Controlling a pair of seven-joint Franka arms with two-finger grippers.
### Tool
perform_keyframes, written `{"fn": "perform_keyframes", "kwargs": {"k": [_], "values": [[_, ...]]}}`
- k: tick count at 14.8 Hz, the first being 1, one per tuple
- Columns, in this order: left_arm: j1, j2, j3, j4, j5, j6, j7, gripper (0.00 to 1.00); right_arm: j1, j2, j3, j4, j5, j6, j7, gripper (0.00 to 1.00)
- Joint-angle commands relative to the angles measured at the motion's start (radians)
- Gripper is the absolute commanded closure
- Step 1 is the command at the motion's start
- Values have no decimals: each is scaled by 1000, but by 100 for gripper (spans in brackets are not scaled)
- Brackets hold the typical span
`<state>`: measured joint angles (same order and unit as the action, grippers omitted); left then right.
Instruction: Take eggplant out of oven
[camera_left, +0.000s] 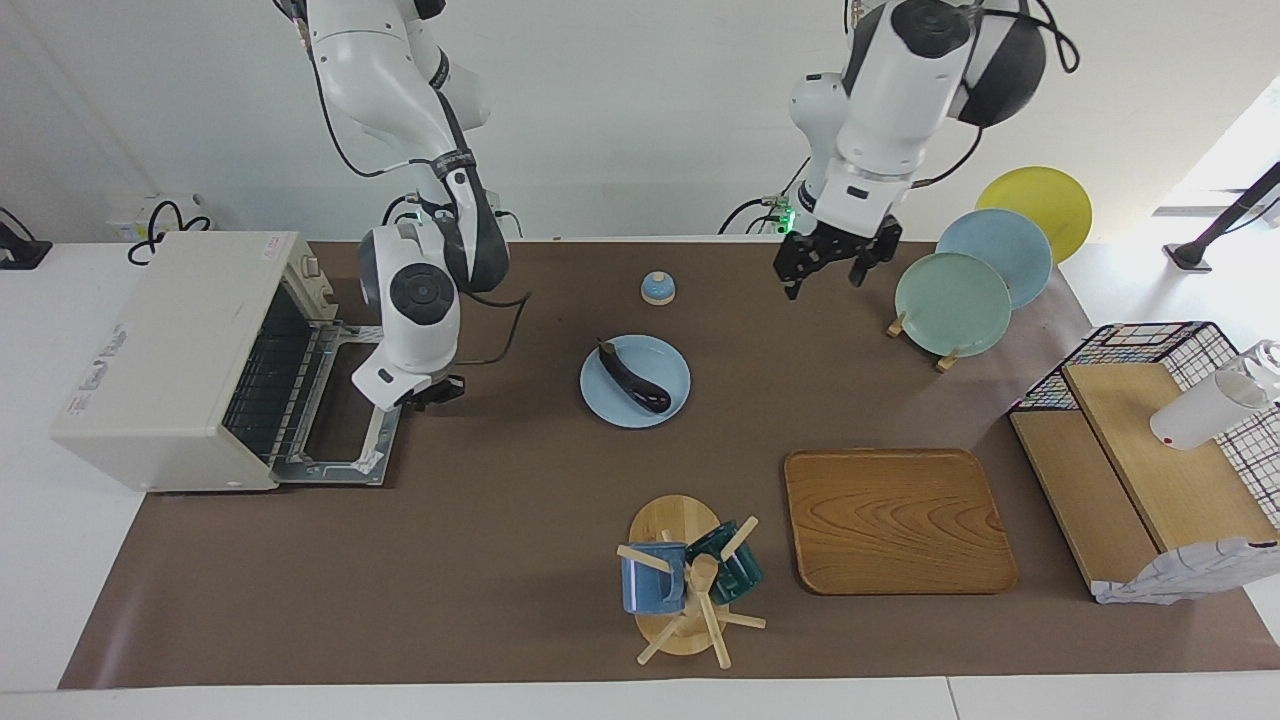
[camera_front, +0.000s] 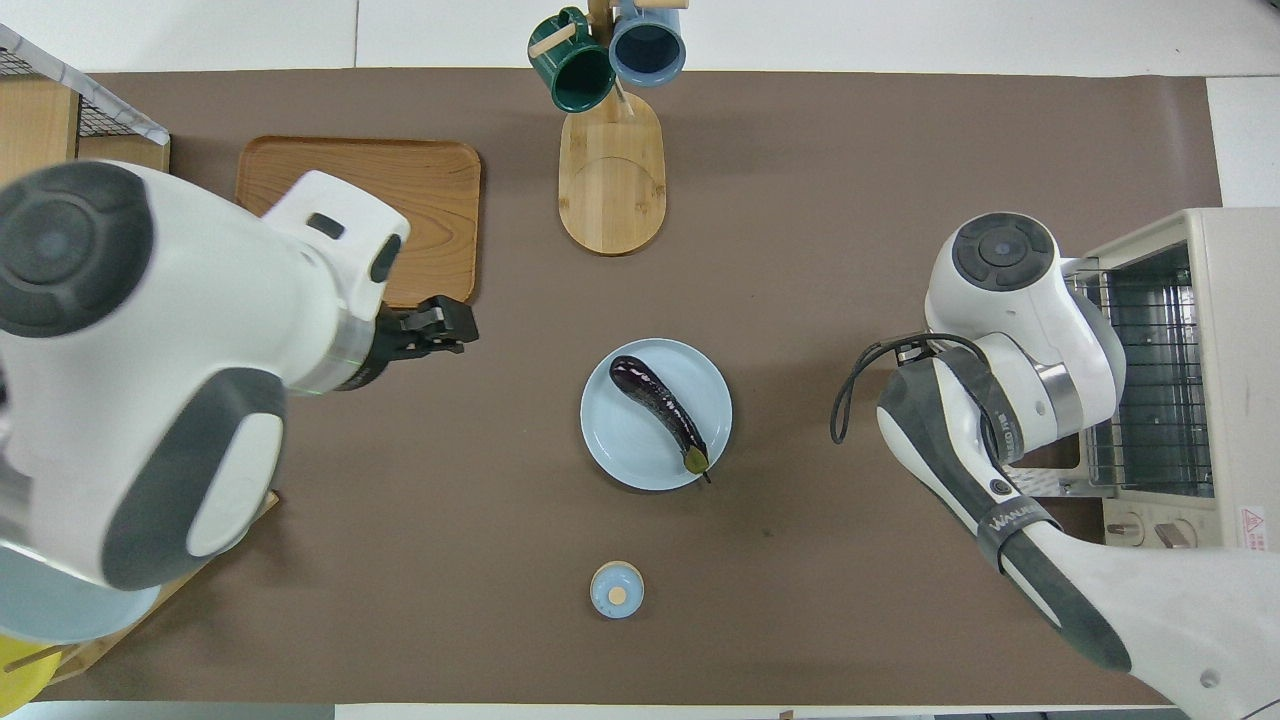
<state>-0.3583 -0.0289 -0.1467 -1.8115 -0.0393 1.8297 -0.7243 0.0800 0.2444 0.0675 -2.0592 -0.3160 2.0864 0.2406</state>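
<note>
Eggplant (camera_left: 634, 377): lies on a light blue plate (camera_left: 600, 395) at the middle of the table, stem end toward the robots; it touches the plate only.
Oven (camera_left: 165, 360): stands at the right arm's end of the table, its door (camera_left: 345, 425) folded down flat onto the table; the wire rack (camera_left: 285, 385) shows inside.
Right gripper (camera_left: 432, 392): hangs low over the table just beside the open oven door, on the side toward the plate; fingers mostly hidden under the wrist, so their spacing cannot be told; nothing is seen in them.
Left gripper (camera_left: 832, 268): held up over bare table near the plate rack, fingers spread apart, nothing between them.
Plate rack (camera_left: 940, 355): at the left arm's end, holding a green plate (camera_left: 952, 303), a blue one (camera_left: 1005, 250) and a yellow one (camera_left: 1040, 200) on edge.
Small blue lid (camera_left: 658, 288): on the table, nearer to the robots than the plate with the eggplant.
Wooden tray (camera_left: 895, 520): farther from the robots than the plate.
Mug stand (camera_left: 680, 580): beside the tray, carrying a blue mug (camera_left: 652, 580) and a dark green mug (camera_left: 730, 565).
Wire basket (camera_left: 1150, 350): at the left arm's end of the table.
</note>
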Motion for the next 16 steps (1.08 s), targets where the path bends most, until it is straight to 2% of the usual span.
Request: {"fn": "perform_keyframes", "kwargs": {"k": [1,2,4,7,9,13,16], "values": [[-82,71,21,-59,-51,141,-160,0,-22,-51,15,-61,-15,30,-15,98],[-126,134,22,-55,-53,219,-257,0,-26,-51,15,-61,-15,30,-15,97],[-172,211,21,-58,-53,342,-403,0,-40,-51,15,-62,-15,30,-18,95],[-229,315,22,-31,-53,433,-499,0,-57,-51,15,-62,-15,32,-46,95],[-263,412,24,27,-47,453,-596,0,-71,-50,15,-73,-15,64,-49,95],[-289,458,27,34,-42,465,-732,0,-71,-43,15,-102,-15,124,-41,95],[-304,461,27,23,-39,467,-796,0,-69,-39,15,-102,-15,139,-43,95]]}}
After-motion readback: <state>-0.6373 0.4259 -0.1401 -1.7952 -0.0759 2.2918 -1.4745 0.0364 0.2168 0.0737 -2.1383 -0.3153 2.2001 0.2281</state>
